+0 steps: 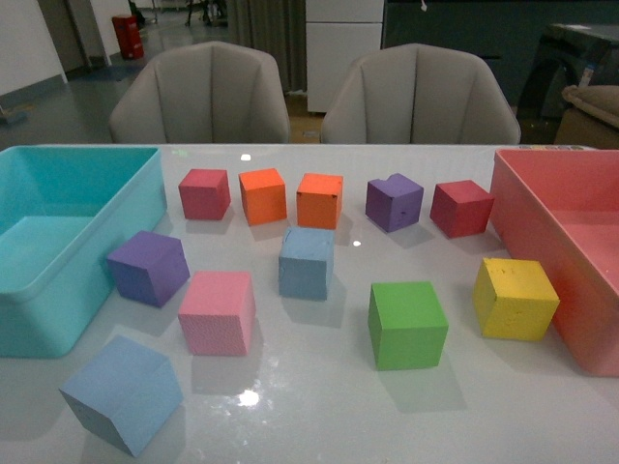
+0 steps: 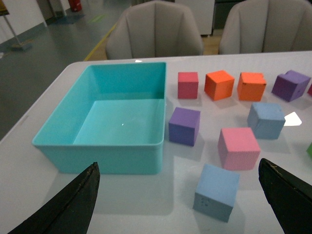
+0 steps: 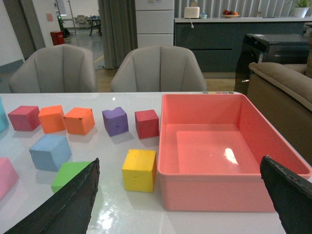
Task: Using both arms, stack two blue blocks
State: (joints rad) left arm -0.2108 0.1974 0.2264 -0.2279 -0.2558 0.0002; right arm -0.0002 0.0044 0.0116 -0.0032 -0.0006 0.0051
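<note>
One blue block [image 1: 123,391] lies near the table's front left, turned at an angle; the left wrist view shows this blue block [image 2: 216,191] between and ahead of my open left gripper [image 2: 180,202]. The other blue block [image 1: 307,262] sits upright mid-table, also seen as a blue block [image 2: 265,120] and a blue block [image 3: 50,152]. My right gripper [image 3: 183,200] hangs open above the table in front of the pink bin and yellow cube, with nothing between its fingers. Neither arm appears in the front view.
A turquoise bin [image 1: 58,290] stands at the left, a pink bin [image 1: 542,232] at the right. Scattered cubes: two red [image 1: 205,193], two orange [image 1: 263,195], purple [image 1: 148,267], purple [image 1: 394,201], pink [image 1: 218,311], green [image 1: 406,324], yellow [image 1: 515,298]. Two chairs stand behind the table.
</note>
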